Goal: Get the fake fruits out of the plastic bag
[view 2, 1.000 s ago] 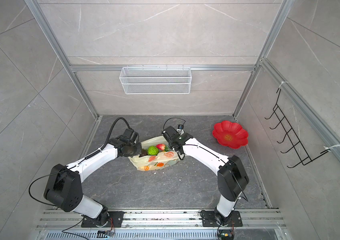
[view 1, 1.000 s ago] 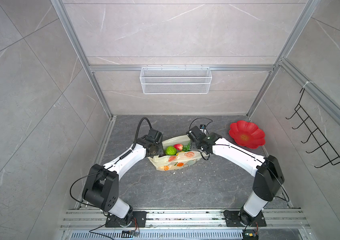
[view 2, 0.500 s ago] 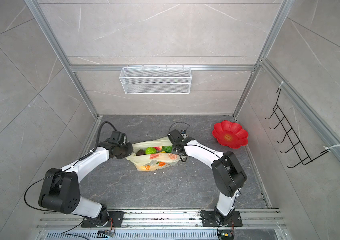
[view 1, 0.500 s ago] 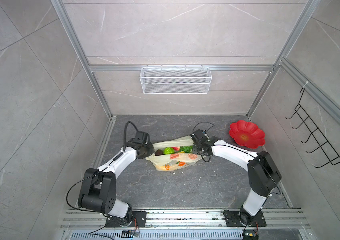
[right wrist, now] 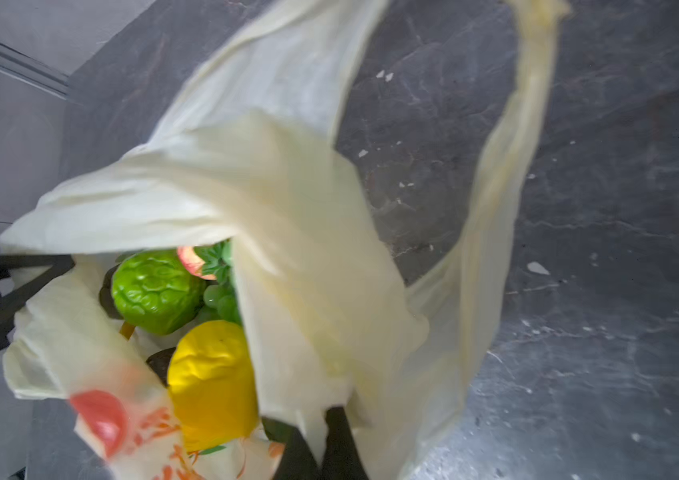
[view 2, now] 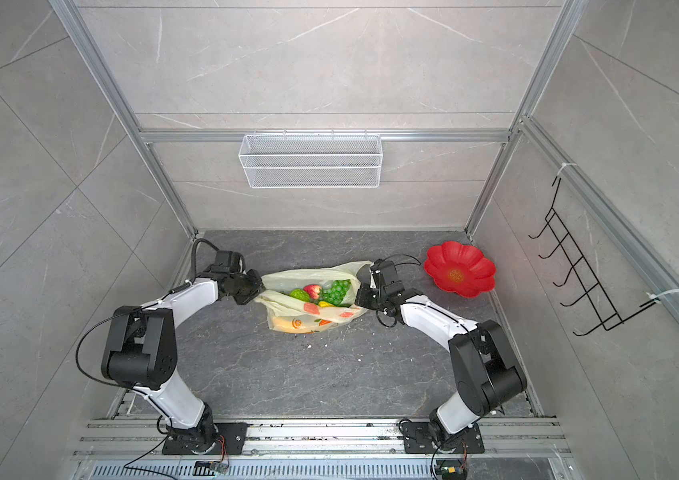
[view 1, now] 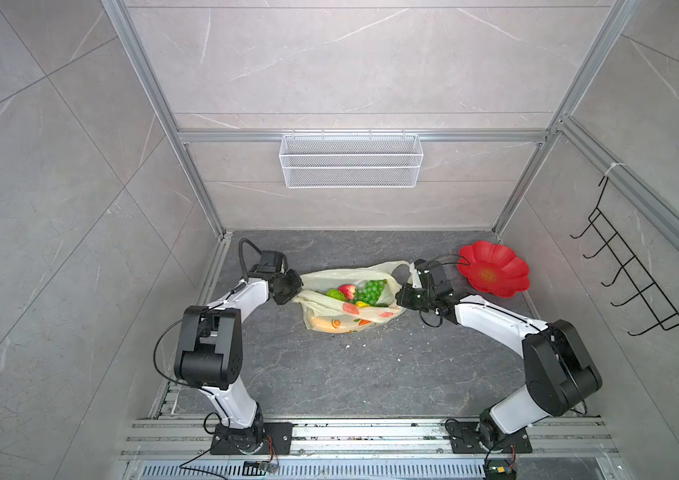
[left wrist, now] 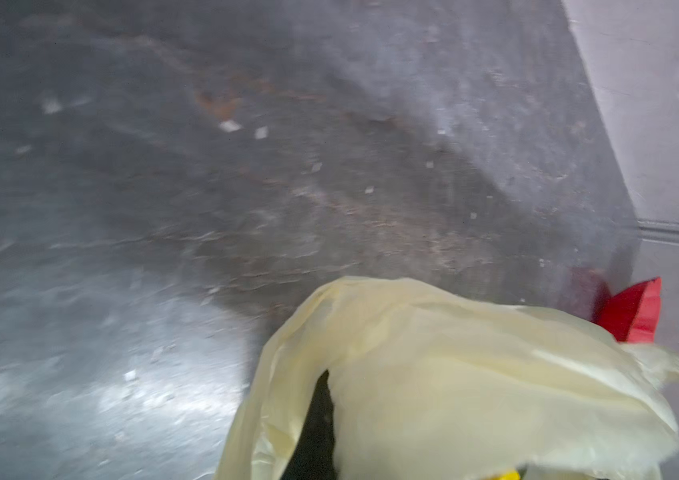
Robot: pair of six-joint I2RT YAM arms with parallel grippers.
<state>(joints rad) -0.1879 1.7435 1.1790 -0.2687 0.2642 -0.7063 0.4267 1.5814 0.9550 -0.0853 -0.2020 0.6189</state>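
The plastic bag (view 1: 342, 322) lies on the dark floor in both top views, its mouth spread wide. My left gripper (view 1: 294, 291) is shut on the bag's left rim. My right gripper (view 1: 398, 297) is shut on the right rim beside a loop handle (view 1: 398, 266). Inside lie the fake fruits: a red strawberry (view 1: 347, 289), green grapes (view 1: 370, 291), a bumpy green fruit (view 1: 337, 295) and a lemon (view 1: 360, 305). The right wrist view shows the bumpy fruit (right wrist: 154, 291), the lemon (right wrist: 213, 382) and bag film pinched between black fingers (right wrist: 342, 436). In the left wrist view the bag (left wrist: 454, 374) drapes over one finger (left wrist: 317, 424).
A red flower-shaped plate (view 1: 493, 270) sits at the back right of the floor, close to my right arm. A white wire basket (view 1: 350, 160) hangs on the back wall and a black hook rack (view 1: 637, 274) on the right wall. Small crumbs (view 1: 364, 343) dot the floor.
My right gripper has closed on the bag's right rim. Both grippers have drawn apart and lower, stretching the bag's mouth wider and baring more fruit.
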